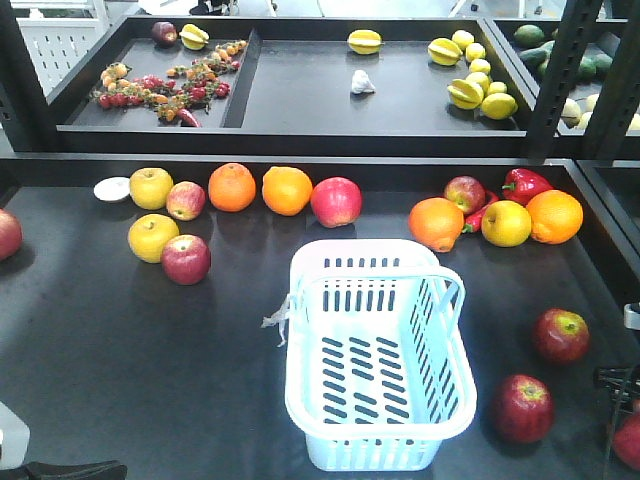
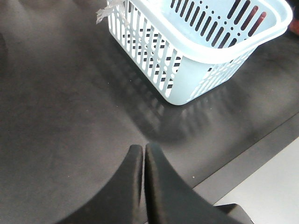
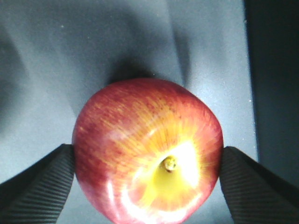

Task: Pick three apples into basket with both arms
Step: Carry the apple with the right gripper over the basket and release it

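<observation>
Grip on a round red apple with a yellow stem patch [image 3: 147, 140] near the black table's [image 1: 120, 350] right front corner.
Right gripper [image 3: 147, 158] pinches that apple, its ribbed black fingers [image 3: 42, 186] pressed to either flank. A second red apple [image 1: 560, 335] and a third red apple [image 1: 522, 407] lie by the table's right edge, beside the pale blue slotted plastic basket [image 1: 370, 452], which stands at the middle of the front edge with a white shred [image 1: 278, 318] on its rim. Left gripper [image 2: 143, 147] hangs over the table near its front edge, smooth black fingers [image 2: 126, 186] pressed together.
</observation>
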Controlling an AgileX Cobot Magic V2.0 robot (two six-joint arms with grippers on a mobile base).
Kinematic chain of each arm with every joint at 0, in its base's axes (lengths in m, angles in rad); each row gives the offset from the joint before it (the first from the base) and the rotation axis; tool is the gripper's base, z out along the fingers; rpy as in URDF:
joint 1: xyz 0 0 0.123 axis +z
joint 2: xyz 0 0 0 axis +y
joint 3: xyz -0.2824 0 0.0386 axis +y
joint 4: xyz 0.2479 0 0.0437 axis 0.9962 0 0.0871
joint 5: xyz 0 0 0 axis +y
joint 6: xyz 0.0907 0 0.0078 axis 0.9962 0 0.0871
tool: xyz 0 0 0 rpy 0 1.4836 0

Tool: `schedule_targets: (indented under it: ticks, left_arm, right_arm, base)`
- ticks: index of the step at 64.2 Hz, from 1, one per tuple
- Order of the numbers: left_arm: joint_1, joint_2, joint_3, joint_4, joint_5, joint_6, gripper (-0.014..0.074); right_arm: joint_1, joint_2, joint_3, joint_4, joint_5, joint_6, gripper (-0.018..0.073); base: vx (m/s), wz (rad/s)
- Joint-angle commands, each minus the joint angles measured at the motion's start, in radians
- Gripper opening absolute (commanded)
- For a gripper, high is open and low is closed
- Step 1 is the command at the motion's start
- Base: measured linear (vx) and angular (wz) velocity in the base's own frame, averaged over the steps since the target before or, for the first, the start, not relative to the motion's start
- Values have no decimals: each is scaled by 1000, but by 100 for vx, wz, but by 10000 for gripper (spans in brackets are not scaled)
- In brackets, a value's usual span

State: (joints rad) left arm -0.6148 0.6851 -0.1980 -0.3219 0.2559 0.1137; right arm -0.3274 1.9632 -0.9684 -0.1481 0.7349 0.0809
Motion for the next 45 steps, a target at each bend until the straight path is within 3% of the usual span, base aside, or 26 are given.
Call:
schedule_targets:
  ticks: [1, 29, 39, 45]
  left_arm:
    - [-3, -2, -26, -16, -59, -8, -8]
    - [-3, -2, -26, -16, -59, -8, -8]
    - [-3, -2, -26, -16, -59, -8, -8]
    - [-3, -2, -26, -16, -59, -8, -8]
  right_arm:
    - [-2, -21, 3, 23, 9, -15, -13]
    - [-2, -244, 3, 57, 14, -69, -6]
    - [-2, -341, 3, 148, 19, -140, -6]
    - [-2, -411, 3, 270, 34, -231, -6]
  base:
    - [0, 0]
    - [0, 0]
    - [0, 0]
    - [0, 0]
